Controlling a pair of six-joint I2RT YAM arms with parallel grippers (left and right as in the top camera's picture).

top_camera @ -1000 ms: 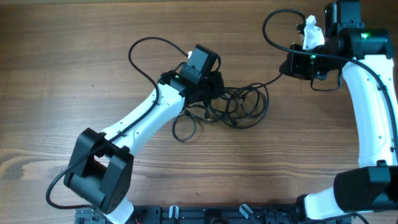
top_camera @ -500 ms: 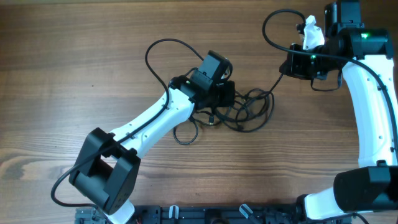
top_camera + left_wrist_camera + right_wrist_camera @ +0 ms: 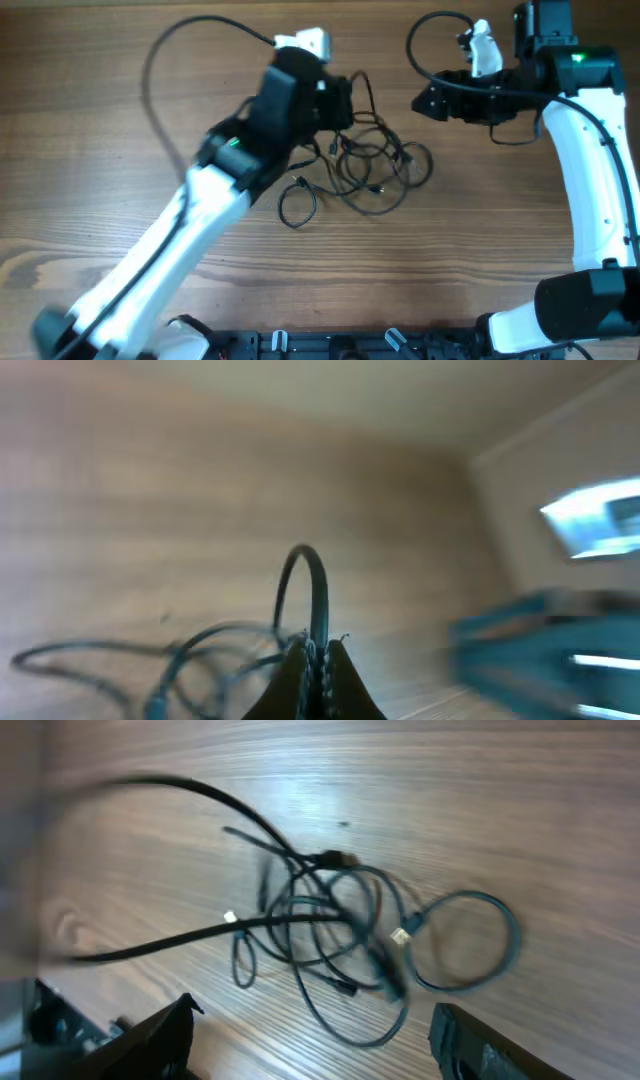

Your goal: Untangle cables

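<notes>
Left gripper [image 3: 314,662] clamped on strand of cables [image 3: 370,165], loop rising above closed fingertips. Right gripper [image 3: 312,1042] spread wide, tangle lying ahead, apart from fingers.

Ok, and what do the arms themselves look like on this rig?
Both have smooth white links between chunky black joint housings. The left arm and right arm each carry a small green light and a black cable looping off near the wrist. The left pincer is dark with toothed inner edges; the right pincer is dark and blocky.
</notes>
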